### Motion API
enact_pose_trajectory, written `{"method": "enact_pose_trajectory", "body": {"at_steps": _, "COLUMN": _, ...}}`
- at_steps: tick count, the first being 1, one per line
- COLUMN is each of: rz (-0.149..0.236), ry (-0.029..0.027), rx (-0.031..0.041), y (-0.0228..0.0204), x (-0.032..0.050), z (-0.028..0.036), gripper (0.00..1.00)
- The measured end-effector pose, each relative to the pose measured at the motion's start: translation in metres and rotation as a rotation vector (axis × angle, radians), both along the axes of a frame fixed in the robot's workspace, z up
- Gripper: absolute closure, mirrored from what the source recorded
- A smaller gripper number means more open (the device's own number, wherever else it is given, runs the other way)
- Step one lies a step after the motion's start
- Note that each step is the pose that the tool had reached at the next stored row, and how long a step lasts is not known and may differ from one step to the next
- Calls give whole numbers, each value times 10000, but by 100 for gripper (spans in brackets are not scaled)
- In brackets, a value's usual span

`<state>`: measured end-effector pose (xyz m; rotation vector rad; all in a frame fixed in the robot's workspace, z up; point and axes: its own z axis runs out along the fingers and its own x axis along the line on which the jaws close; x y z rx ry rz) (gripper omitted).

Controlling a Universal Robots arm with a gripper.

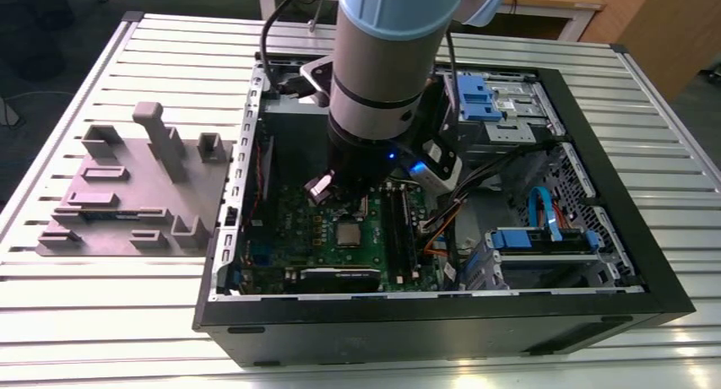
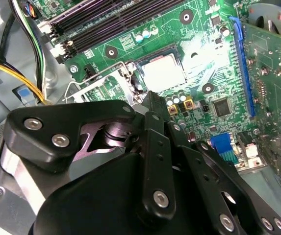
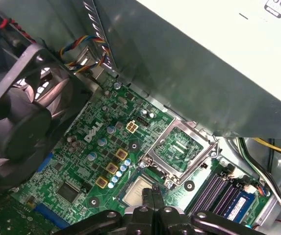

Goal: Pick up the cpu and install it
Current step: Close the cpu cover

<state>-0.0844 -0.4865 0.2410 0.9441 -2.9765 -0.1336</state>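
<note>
The cpu (image 1: pixel 349 233) lies flat in its socket on the green motherboard (image 1: pixel 287 237), silvery top up. In both wrist views the cpu (image 2: pixel 164 73) (image 3: pixel 136 194) sits just beyond the fingertips. My gripper (image 3: pixel 155 191) (image 2: pixel 152 100) hovers a little above it inside the computer case, fingers shut together with nothing between them. In the exterior view the gripper (image 1: pixel 338 205) hangs from the arm just behind the socket. The socket's metal retention frame (image 3: pixel 178 147) stands swung open beside the chip, and its wire lever (image 2: pixel 112 68) is raised.
A big grey metal box (image 3: pixel 204 58) walls one side of the board, and a black fan (image 3: pixel 17 112) another. Long black memory slots (image 2: pixel 106 22) and cable bundles (image 2: pixel 32 44) lie close by. A grey fixture block (image 1: pixel 135 195) stands outside the case at the exterior view's left.
</note>
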Motion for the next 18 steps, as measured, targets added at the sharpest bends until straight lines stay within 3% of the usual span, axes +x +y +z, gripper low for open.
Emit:
{"method": "enact_pose_trajectory", "body": {"at_steps": 9, "rz": -1, "ry": 0, "rx": 0, "y": 0, "x": 15, "z": 0, "gripper": 90}}
{"method": "enact_pose_trajectory", "body": {"at_steps": 10, "rz": -1, "ry": 0, "rx": 5, "y": -1, "x": 16, "z": 0, "gripper": 90}}
{"method": "enact_pose_trajectory", "body": {"at_steps": 11, "rz": 1, "ry": 0, "rx": 55, "y": -2, "x": 18, "z": 0, "gripper": 90}}
{"method": "enact_pose_trajectory", "body": {"at_steps": 12, "rz": 1, "ry": -1, "rx": 185, "y": -2, "x": 22, "z": -1, "gripper": 90}}
{"method": "enact_pose_trajectory", "body": {"at_steps": 15, "rz": -1, "ry": 3, "rx": 737, "y": -5, "x": 51, "z": -1, "gripper": 90}}
{"method": "enact_pose_trajectory", "body": {"at_steps": 16, "rz": -1, "ry": 3, "rx": 881, "y": -7, "x": 65, "z": -3, "gripper": 90}}
{"method": "enact_pose_trajectory", "body": {"at_steps": 18, "rz": -2, "ry": 7, "rx": 902, "y": -7, "x": 110, "z": -8, "gripper": 90}}
